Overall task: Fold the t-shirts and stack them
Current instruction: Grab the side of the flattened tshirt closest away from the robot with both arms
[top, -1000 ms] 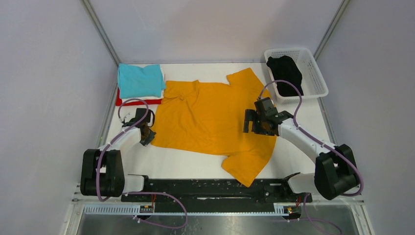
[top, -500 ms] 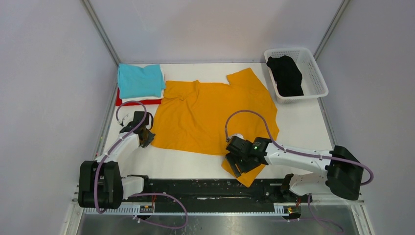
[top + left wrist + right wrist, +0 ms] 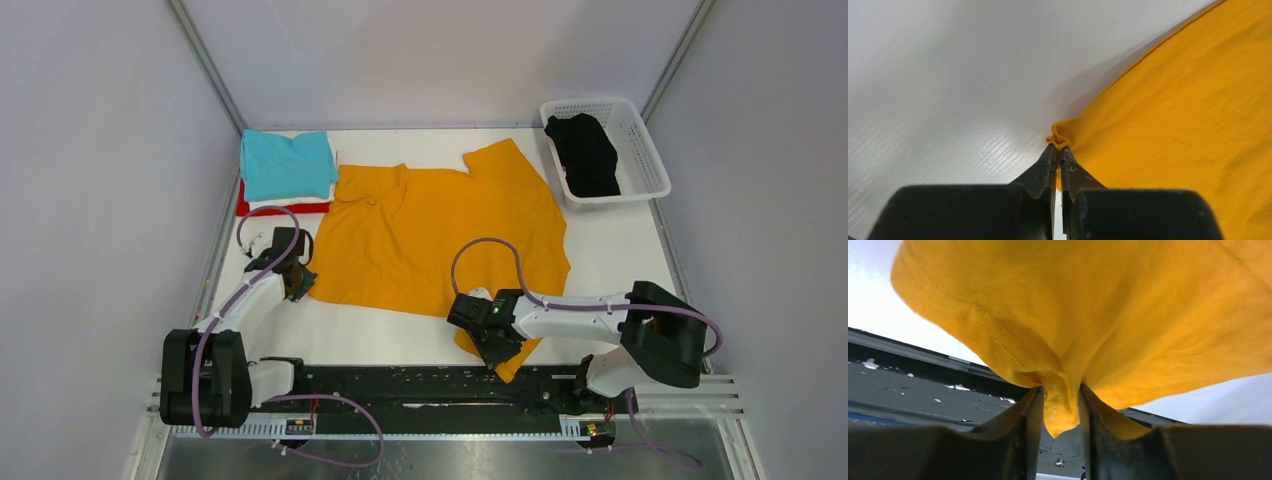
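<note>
The mustard-orange t-shirt [image 3: 440,240] lies spread flat across the middle of the table. My left gripper [image 3: 297,280] is at its left hem corner, and the left wrist view shows this gripper [image 3: 1058,147] shut on a small pinch of the orange cloth [image 3: 1188,100]. Low at the shirt's near sleeve, my right gripper [image 3: 497,345] points almost straight down. In the right wrist view its fingers [image 3: 1060,390] press a bunched fold of the orange cloth [image 3: 1098,305] from both sides. A folded teal t-shirt [image 3: 287,165] tops a pile over a red t-shirt [image 3: 262,208] at the back left.
A white lattice basket [image 3: 645,160] at the back right holds a crumpled black t-shirt [image 3: 585,150]. The black base rail [image 3: 420,385] runs along the near edge, just under the right gripper. Grey walls close in both sides.
My right arm swung from the shirt's right side down to its near sleeve, and its jaws closed in on the cloth. The left gripper kept its hold and barely moved.
</note>
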You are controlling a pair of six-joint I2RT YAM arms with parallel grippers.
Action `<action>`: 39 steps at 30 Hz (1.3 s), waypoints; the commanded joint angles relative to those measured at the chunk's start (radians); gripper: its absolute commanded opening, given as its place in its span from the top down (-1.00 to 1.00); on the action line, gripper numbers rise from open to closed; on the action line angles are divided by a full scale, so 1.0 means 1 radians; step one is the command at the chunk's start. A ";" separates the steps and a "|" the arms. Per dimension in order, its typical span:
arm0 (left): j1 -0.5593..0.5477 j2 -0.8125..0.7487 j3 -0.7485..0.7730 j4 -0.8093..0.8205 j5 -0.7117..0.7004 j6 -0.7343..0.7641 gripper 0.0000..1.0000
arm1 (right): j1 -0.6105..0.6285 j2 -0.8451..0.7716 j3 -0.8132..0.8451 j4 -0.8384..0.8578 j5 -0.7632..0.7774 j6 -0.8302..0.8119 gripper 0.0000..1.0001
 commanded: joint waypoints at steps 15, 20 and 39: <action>0.004 -0.444 -0.200 -0.208 -0.003 -0.136 1.00 | 0.017 -0.301 -0.110 -0.222 -0.149 0.026 1.00; 0.002 -0.600 -0.223 -0.265 0.056 -0.151 1.00 | 0.018 -0.336 -0.100 -0.226 -0.189 0.012 1.00; -0.001 -0.380 -0.055 -0.035 0.102 -0.132 1.00 | -0.261 -0.340 0.119 -0.284 0.207 -0.054 1.00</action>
